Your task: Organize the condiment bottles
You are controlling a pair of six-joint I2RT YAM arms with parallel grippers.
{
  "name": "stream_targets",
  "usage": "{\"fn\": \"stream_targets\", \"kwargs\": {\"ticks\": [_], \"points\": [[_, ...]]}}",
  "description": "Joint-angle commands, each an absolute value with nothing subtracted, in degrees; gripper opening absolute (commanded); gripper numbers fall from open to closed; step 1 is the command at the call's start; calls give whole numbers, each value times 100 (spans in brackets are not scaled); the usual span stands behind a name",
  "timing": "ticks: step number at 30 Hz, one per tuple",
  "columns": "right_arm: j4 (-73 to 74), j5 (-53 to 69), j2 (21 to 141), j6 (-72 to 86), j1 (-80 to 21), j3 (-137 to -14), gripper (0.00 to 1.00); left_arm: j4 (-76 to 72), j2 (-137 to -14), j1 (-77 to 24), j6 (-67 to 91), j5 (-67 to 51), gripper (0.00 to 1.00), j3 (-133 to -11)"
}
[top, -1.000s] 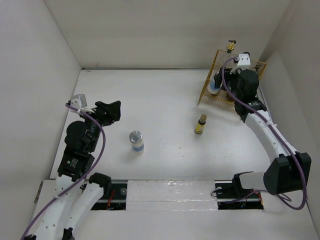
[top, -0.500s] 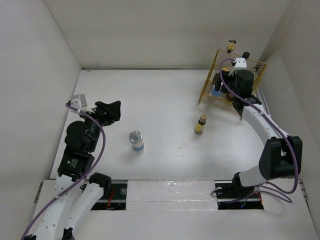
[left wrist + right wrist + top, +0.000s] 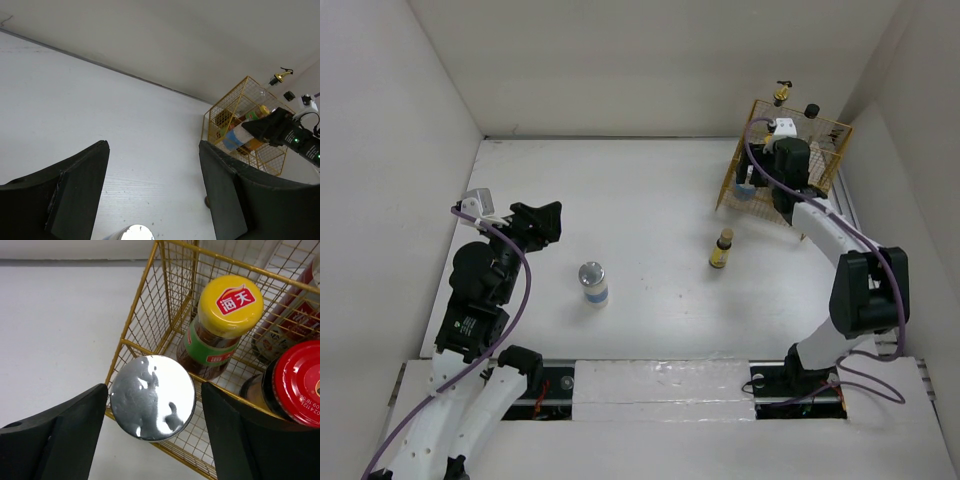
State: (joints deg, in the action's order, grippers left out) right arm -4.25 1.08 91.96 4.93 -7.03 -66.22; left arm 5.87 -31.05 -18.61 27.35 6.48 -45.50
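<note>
White walls close round a pale surface (image 3: 650,200) on three sides. At the upper right of the overhead view stands a yellow wire basket (image 3: 210,256), and the right arm's tool (image 3: 154,387) reaches down over its nearer left corner. Between that tool's fingers sits a white-and-blue shaker with a silver lid (image 3: 150,405). The jaws stand one on each side of the lid with a thin gap showing on the right, so they are apart rather than clamped.

Inside the basket, to the upper right of the shaker in the wrist view, are a brown sauce bottle with a yellow cap and green label (image 3: 225,315) and a dark jar with a red lid (image 3: 295,380). A clear bottle with a gold spout (image 3: 780,95) and a black-capped bottle (image 3: 812,109) rise above the basket's back rim.

On the open surface, a small yellow bottle with a brown cap (image 3: 722,250) stands below the basket in the overhead view. A second silver-lidded shaker (image 3: 592,283) stands left of centre. The left arm's tool (image 3: 152,150) hangs near that shaker, up and to its left, with its jaws wide and nothing between them.
</note>
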Motion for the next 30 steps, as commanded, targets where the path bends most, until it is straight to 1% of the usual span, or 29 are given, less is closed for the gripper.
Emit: {"fn": "stream_targets", "kwargs": {"ticks": [1, 2, 6, 8, 10, 11, 12, 13, 14, 15, 16, 17, 18, 19, 20, 21, 22, 23, 24, 25, 27, 30], "points": [[-677, 36, 8895, 536, -782, -6961, 82, 404, -3120, -1837, 2742, 642, 68, -4597], [-677, 35, 8825, 536, -782, -6961, 86, 404, -3172, -1837, 2742, 642, 68, -4597], [-625, -53, 8325, 536, -1019, -6883, 92, 404, -3173, -1837, 2742, 642, 68, -4597], [-624, -132, 7903, 589, -1177, -6786, 92, 404, -3173, -1837, 2742, 642, 68, -4597], [-624, 34, 7561, 589, -1607, -6593, 92, 404, -3173, -1837, 2742, 642, 68, -4597], [-859, 166, 7463, 589, -1809, -6479, 92, 404, -3173, -1837, 2742, 642, 68, -4597], [-1001, 498, 7392, 589, -2263, -6356, 90, 404, -3173, -1837, 2742, 694, 68, -4597], [-1124, 675, 7339, 589, -2502, -6128, 83, 404, -3173, -1837, 2742, 755, 68, -4597], [-1290, 868, 7339, 589, -2740, -6030, 73, 404, -3173, -1837, 2742, 756, 68, -4597], [-1379, 1323, 7408, 537, -2960, -5942, 57, 404, -3173, -1837, 2742, 756, 68, -4597], [-1380, 1501, 7479, 536, -3397, -5872, 33, 404, -3173, -1837, 2742, 756, 68, -4597], [-1432, 1625, 7627, 536, -3610, -5767, 23, 404, -3173, -1837, 2742, 756, 68, -4597], [-1485, 1713, 7690, 536, -3830, -5705, 16, 404, -3173, -1837, 2742, 756, 68, -4597], [-1485, 1766, 7743, 458, -4267, -5643, 13, 404, -3173, -1837, 2742, 756, 68, -4597], [-1485, 1767, 7743, 396, -4463, -5521, 17, 404, -3225, -1837, 2742, 756, 68, -4597], [-1485, 1706, 7813, 256, -4639, -5450, 25, 404, -3226, -1837, 2742, 756, 68, -4597], [-1485, 1653, 7813, 194, -4797, -5388, 38, 404, -3226, -1837, 2742, 704, 68, -4597], [-1485, 1600, 7883, 141, -5042, -5388, 69, 404, -3226, -1837, 2742, 703, 68, -4597], [-1485, 1600, 7979, 141, -5141, -5318, 80, 404, -3226, -1837, 2742, 703, 68, -4597], [-1416, 1652, 7980, -25, -5237, -5317, 88, 404, -3226, -1837, 2742, 703, 68, -4597], [-1415, 1801, 8156, -140, -5501, -5317, 99, 404, -3226, -1837, 2742, 651, 69, -4597], [-1354, 1854, 8524, -299, -5887, -5623, 99, 404, -3165, -1837, 2742, 650, 69, -4597]]}}
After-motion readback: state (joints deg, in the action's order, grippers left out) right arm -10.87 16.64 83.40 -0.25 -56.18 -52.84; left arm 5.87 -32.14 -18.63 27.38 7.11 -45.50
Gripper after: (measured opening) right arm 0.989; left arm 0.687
